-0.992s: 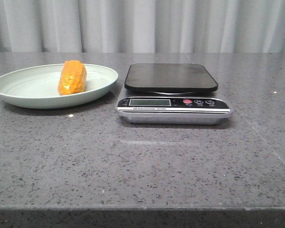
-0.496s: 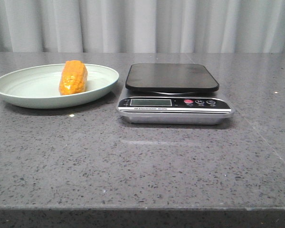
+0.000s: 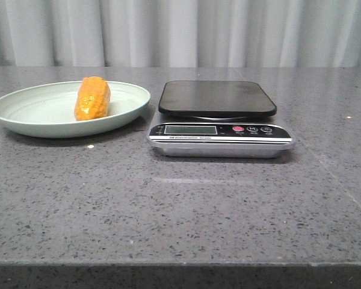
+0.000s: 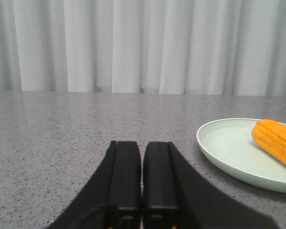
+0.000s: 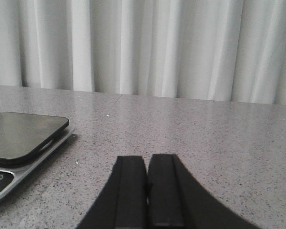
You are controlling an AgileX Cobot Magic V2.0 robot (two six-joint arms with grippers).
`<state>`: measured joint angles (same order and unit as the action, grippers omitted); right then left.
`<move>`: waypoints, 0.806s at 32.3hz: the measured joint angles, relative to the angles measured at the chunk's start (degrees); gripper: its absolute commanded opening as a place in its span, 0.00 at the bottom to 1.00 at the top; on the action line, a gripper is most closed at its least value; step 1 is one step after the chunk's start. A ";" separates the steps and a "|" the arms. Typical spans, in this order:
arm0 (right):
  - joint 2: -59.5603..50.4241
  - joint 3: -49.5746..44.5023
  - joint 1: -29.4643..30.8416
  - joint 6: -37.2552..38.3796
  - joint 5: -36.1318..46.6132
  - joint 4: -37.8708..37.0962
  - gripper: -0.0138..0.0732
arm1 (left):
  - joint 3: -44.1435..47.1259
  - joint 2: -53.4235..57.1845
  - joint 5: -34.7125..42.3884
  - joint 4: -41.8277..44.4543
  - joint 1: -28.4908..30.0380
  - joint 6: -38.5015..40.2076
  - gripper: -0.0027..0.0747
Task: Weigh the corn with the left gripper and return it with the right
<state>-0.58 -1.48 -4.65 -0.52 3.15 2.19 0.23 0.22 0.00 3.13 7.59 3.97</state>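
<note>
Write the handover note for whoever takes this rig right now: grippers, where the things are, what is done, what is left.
Left gripper: jaws shut, holding nothing, low over the table, short of the plate.
Right gripper: jaws shut, holding nothing, out beside the scale.
Corn: lying on the pale green plate, left of the kitchen scale.
Scale platform bare; the display cannot be read from the front view.
Done: nothing yet.
Left: open the left gripper, pick the corn, set it on the scale, then take it with the right gripper and return it to the plate.
</note>
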 measured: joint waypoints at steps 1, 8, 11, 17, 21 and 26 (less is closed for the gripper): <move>0.00 0.00 0.00 0.11 0.08 0.11 0.32 | 0.00 0.00 0.00 0.00 0.00 0.00 0.20; 0.00 0.00 0.00 1.66 0.89 0.20 0.32 | 0.00 0.00 0.00 0.00 0.00 0.00 0.20; 0.00 0.00 0.00 2.64 0.89 0.20 0.32 | 0.00 0.00 0.00 0.00 0.00 0.00 0.20; 0.00 0.00 0.00 3.26 0.89 0.20 0.32 | 0.00 0.00 0.00 0.00 0.00 0.00 0.20; 0.00 0.00 0.00 3.25 0.89 0.20 0.32 | 0.00 0.00 0.00 0.00 0.00 -0.04 0.20; 0.00 0.00 0.00 3.37 0.89 0.20 0.32 | 0.00 0.00 0.00 0.00 0.00 -0.04 0.20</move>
<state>-0.58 -1.48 -4.65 2.85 4.04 2.39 0.23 0.22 0.00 3.13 7.59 3.93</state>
